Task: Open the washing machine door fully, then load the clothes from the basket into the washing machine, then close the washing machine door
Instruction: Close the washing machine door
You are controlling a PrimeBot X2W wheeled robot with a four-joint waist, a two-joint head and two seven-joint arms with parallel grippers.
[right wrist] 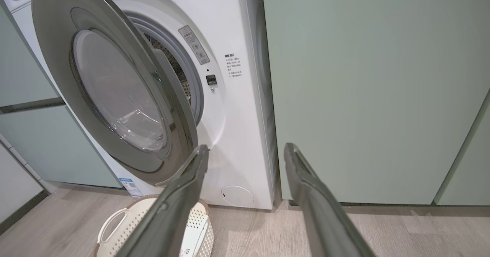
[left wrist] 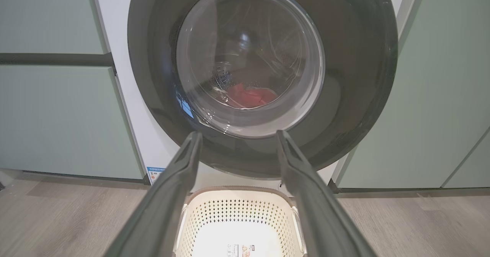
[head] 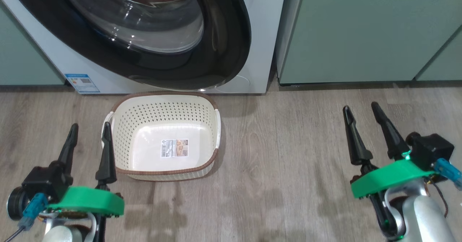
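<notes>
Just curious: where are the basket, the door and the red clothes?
basket [head: 162, 108]: head view, far perforated wall.
door [left wrist: 356, 77]: left wrist view, dark ring.
red clothes [left wrist: 249, 96]: left wrist view, fabric behind door glass.

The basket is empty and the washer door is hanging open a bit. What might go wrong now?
The washing machine door stands ajar, so a soft or off-centre push may leave it unlatched.
The basket sits on the floor just below the door's lower edge, so a low reach might knock it.
The red clothes lie low inside. Any near the opening might get pinched.
</notes>
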